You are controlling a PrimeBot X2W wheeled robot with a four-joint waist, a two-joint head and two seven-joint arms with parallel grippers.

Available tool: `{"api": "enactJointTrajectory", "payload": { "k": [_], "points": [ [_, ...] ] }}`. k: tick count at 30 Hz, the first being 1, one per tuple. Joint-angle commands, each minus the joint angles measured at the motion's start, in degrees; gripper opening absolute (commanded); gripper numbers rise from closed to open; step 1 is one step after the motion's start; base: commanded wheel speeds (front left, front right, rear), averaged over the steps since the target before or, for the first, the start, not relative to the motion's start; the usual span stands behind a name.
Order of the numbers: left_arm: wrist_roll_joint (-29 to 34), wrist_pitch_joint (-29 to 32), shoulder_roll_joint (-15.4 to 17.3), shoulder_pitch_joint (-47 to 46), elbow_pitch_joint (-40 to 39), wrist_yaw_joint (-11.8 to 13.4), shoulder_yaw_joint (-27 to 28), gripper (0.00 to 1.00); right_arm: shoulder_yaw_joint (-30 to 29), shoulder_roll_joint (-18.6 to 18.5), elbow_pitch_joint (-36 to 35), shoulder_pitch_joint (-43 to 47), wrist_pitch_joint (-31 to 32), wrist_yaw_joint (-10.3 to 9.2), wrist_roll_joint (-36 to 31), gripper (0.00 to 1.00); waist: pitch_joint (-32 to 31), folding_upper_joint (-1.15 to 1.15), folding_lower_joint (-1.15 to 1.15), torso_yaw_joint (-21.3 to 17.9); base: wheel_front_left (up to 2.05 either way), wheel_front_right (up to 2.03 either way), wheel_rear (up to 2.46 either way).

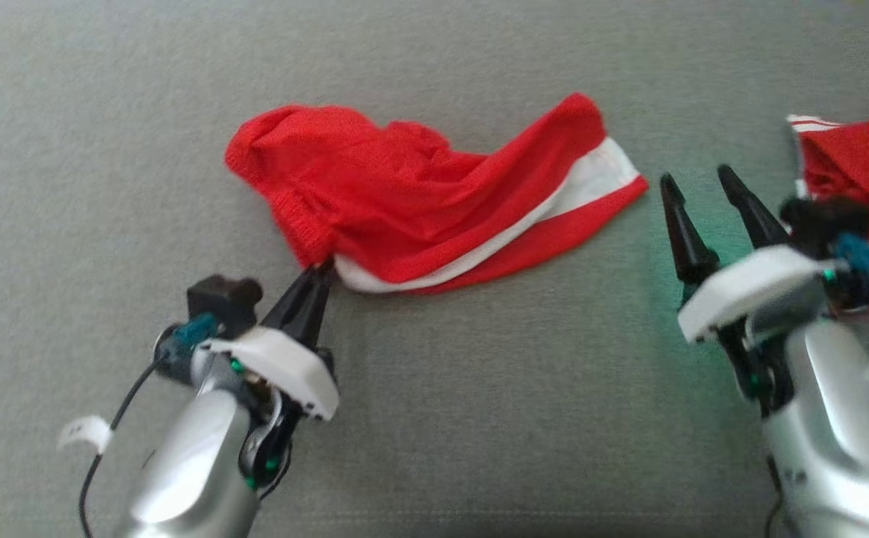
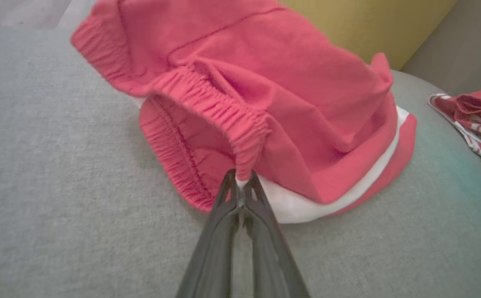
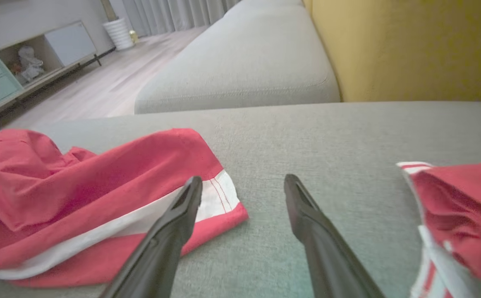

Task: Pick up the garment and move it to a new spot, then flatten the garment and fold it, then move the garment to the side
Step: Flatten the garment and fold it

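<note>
Head view: a crumpled red mesh garment with a white stripe [image 1: 419,202] lies mid-seat on the grey fabric sofa cushion [image 1: 479,411]. The right gripper [image 1: 696,187] has its jaws spread just beside the garment's right end.
Left wrist view: the left gripper [image 2: 240,186] has its jaws pinching the garment's gathered waistband.
Right wrist view: another red-and-white cloth [image 3: 459,215] lies to the right.
</note>
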Motion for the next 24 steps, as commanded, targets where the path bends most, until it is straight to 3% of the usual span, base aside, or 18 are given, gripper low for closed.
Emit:
{"api": "enactJointTrajectory", "payload": {
  "k": [1,10,11,12,18,24],
  "points": [
    [0.5,-0.8,0.5,-2.8,-1.8,-0.3,1.4,0.0,2.0,-0.8,-0.1,-2.7,0.4,0.39,0.6,1.0,1.8,0.0,0.0,2.0,0.0,0.0,0.0],
    [0.8,-3.0,-1.5,-6.5,-0.1,-1.3,-0.7,0.0,9.7,-4.7,18.4,-15.3,6.0,0.39,3.4,1.0,4.5,0.0,0.0,5.3,0.0,0.0,0.0],
    [0.7,-3.2,-1.7,-6.6,0.2,-1.4,-0.8,0.0,10.7,-5.0,19.4,-15.7,6.9,0.39,3.9,0.81,4.5,0.0,0.0,5.4,0.0,0.0,0.0],
    [0.6,-3.4,-1.7,-6.7,0.5,-1.4,-0.9,0.0,11.6,-5.3,20.1,-16.0,7.6,0.39,4.6,0.0,4.5,0.0,0.0,5.4,0.0,0.0,0.0],
    [0.8,-4.6,-0.4,-6.0,-1.0,-0.3,0.5,0.0,13.4,-7.0,16.5,-15.9,3.5,0.39,7.3,0.0,3.5,0.0,0.0,4.1,0.0,0.0,0.0],
    [3.2,-4.4,4.0,-4.5,-8.6,2.5,1.8,0.0,11.8,-7.8,5.7,-11.5,-1.3,0.39,9.4,0.0,0.5,0.0,0.0,2.0,0.0,0.0,0.0]
  ]
}}
